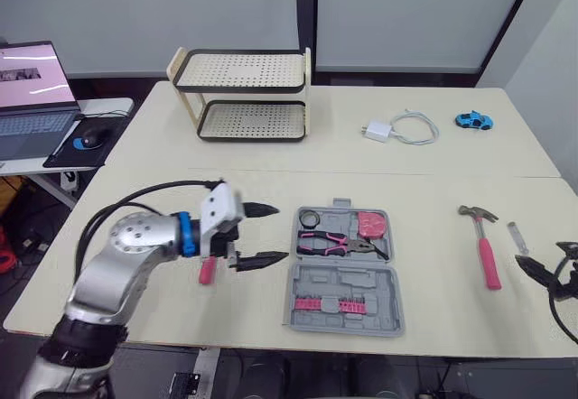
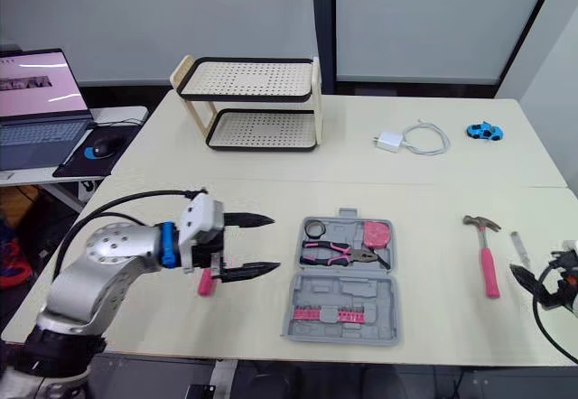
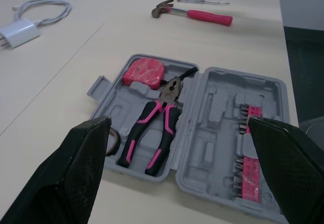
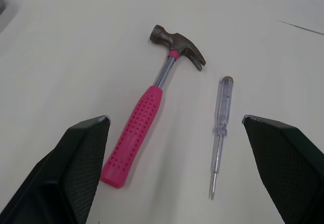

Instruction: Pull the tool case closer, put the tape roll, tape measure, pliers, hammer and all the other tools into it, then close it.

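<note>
1. The tool case [image 1: 343, 277] lies open and flat near the front edge of the counter [image 1: 433, 191], about in the middle of it
2. In the far half of the case I see the tape roll [image 1: 310, 218] on the robot's left, the pliers [image 1: 339, 244] with pink and black handles in the middle, and the pink tape measure [image 1: 370, 225] on the right
3. The near half holds a pink strip of bits [image 1: 330, 306]; the other moulded slots there are bare grey plastic
4. The left fingers [image 1: 262, 259] are wide apart and hold nothing. They hover just beside the left edge of the case and point towards it
5. Under the left wrist a pink handle [image 1: 208, 270] lies on the counter; I cannot tell which tool it belongs to
6. The hammer [image 4: 152, 112], pink grip and steel head, lies on the counter to the right of the case, well apart from it, with its head on the far side
7. A clear-handled screwdriver [image 4: 219, 127] lies just beside the hammer, on its right, not touching it
8. The right fingers [image 4: 81, 173] are also spread wide and empty, at the right front edge of the counter, near the hammer and the screwdriver
9. Further back stand a two-tier rack [image 1: 244, 92], a white charger with cable [image 1: 397, 130] and a blue toy car [image 1: 474, 121]
</note>
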`<state>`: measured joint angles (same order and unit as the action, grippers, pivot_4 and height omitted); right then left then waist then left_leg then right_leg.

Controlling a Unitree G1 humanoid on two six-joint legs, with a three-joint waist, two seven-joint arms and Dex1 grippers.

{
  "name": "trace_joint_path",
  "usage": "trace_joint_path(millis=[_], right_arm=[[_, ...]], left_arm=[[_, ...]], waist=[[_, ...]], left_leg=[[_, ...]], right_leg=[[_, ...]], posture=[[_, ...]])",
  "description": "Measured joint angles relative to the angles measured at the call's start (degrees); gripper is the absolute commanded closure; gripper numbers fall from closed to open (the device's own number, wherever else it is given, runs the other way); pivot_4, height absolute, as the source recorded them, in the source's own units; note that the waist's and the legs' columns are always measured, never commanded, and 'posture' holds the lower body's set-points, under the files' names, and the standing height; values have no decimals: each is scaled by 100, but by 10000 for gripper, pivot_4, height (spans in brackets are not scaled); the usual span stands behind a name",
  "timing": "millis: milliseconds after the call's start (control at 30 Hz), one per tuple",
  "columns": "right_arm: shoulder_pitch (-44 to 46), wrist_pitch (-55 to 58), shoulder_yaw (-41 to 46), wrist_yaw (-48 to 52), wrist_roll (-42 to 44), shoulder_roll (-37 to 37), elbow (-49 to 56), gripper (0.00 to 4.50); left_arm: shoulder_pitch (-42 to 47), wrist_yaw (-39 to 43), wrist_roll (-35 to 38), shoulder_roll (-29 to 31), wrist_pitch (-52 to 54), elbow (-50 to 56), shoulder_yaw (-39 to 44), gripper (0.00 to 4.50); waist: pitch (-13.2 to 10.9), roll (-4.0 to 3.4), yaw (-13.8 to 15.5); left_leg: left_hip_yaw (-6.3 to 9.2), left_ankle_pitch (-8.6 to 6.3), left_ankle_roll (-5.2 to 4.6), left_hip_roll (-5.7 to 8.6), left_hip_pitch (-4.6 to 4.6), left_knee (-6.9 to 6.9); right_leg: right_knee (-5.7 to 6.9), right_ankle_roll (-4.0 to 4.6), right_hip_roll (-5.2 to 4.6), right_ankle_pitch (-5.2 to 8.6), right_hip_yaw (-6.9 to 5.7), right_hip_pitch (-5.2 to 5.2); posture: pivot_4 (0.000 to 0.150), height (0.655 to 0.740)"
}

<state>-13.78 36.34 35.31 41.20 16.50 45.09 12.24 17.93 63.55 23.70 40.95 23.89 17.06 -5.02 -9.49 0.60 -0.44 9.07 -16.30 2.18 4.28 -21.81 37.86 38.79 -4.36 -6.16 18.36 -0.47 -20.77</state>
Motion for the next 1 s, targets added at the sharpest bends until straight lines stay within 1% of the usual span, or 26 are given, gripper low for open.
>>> trace_joint_path(millis=[67, 233, 433, 600, 767, 1000], right_arm=[[195, -23, -247, -203, -144, -9, -170, 84], [965, 44, -749, -798, -470, -13, -975, 84], [1681, 170, -1084, -1185, -690, -10, -1829, 84], [1997, 148, -1299, -1190, -762, 3, -2537, 84], [2342, -1, -1364, -1128, -771, 77, -3203, 84], [2606, -242, -1487, -1014, -828, 127, -3868, 84]], left_arm=[[219, -82, -60, -143, 87, -3, -234, 316], [662, -340, -266, -644, 295, -8, -802, 316], [996, -577, -344, -1163, 584, 2, -1158, 316], [1098, -662, -345, -1312, 734, 24, -1307, 316], [1134, -633, -341, -1329, 841, 74, -1392, 316], [1154, -530, -207, -1447, 910, 132, -1477, 316]], waist=[[0, 0, -1], [0, 1, -10], [-1, 1, -9], [0, 1, -21], [0, -1, -63], [0, -1, -108]], left_leg=[[-3, 1, 2, 2, -1, 3], [-9, 12, 20, 1, -1, 6], [-25, 14, 22, 1, -2, 10], [-39, 14, 23, 1, -2, 10], [-47, 15, 23, 1, -1, 9], [-54, 15, 22, 0, -1, 10]], right_leg=[[-2, 0, -1, 0, 3, 0], [0, -1, 0, 0, 4, 0], [3, -1, 0, 0, 5, 0], [3, -1, 0, 0, 10, -1], [4, -1, 1, 0, 9, -1], [4, -1, 0, -1, 9, 0]], posture=[[1500, 7400], [1500, 7400], [1500, 7400], [1500, 7400], [1500, 7400], [1500, 7400]])
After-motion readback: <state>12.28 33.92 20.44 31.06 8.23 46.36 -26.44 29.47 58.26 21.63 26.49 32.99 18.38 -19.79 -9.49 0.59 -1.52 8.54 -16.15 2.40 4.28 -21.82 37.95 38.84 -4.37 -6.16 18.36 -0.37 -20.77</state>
